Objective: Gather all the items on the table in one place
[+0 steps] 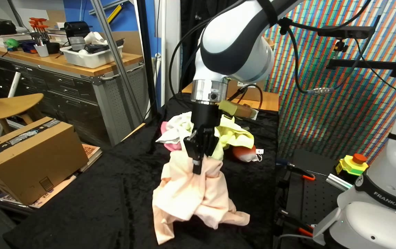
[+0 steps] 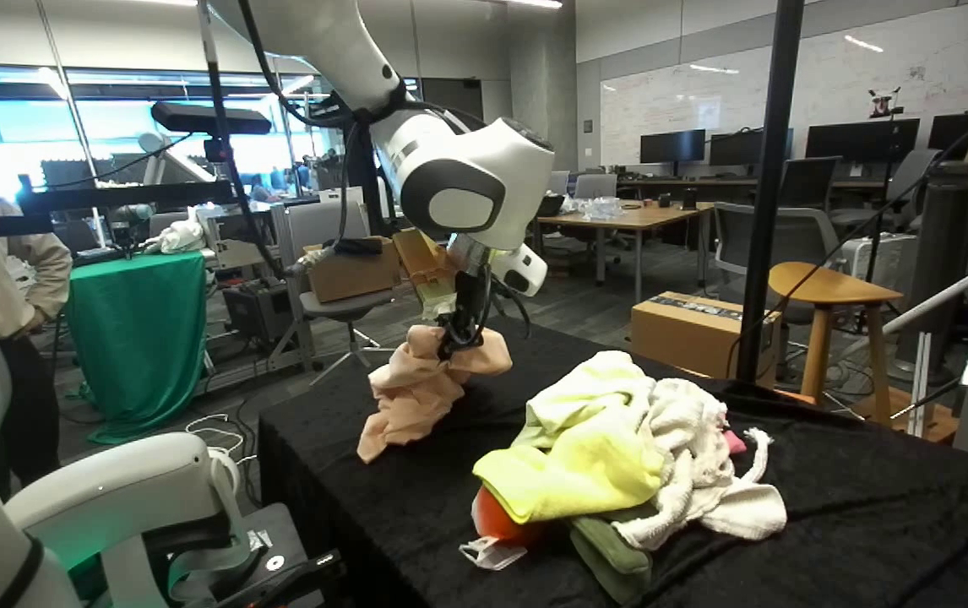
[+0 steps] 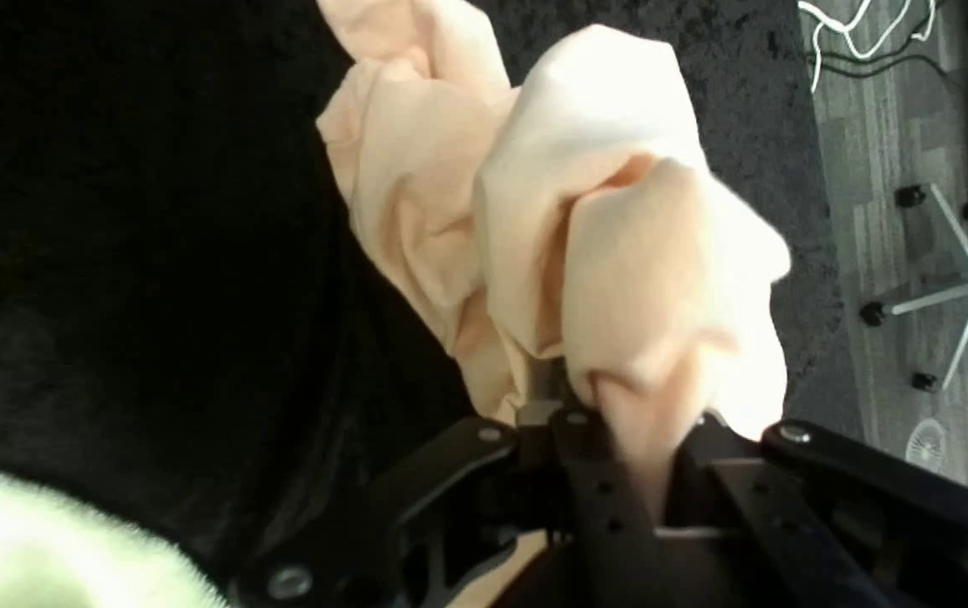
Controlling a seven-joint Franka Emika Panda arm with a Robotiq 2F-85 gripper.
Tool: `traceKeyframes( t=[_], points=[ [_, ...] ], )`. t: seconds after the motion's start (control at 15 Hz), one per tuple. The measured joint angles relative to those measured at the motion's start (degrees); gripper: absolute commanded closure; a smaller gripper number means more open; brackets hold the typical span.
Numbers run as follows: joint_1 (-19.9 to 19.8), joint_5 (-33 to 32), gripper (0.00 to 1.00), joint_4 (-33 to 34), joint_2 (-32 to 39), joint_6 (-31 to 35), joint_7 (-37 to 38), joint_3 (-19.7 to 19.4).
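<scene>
Your gripper (image 3: 640, 435) pinches the peach cloth (image 2: 418, 387), apparently your last 1 to gather; the other rags (image 2: 602, 447) already lie heaped.

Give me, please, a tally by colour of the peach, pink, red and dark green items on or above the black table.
Peach cloth: 1
Pink cloth: 1, apparently, partly covered
Red item: 1
Dark green item: 1
Total: 4

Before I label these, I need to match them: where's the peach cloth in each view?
In an exterior view: peach cloth, lower centre.
In an exterior view: peach cloth, just left of centre.
Wrist view: peach cloth, top edge down to the gripper.
Shared landmark: the gripper holding it.
</scene>
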Motion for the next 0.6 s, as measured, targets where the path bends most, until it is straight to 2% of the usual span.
traceKeyframes(
  t=[0.27,0.6],
  points=[
    [-1.52,2.95,0.94,-3.33,-5.15,0.05,-2.91,-3.76],
    [-2.18,3.11,0.94,-8.07,-13.21,0.37,-3.5,-6.93]
  ],
)
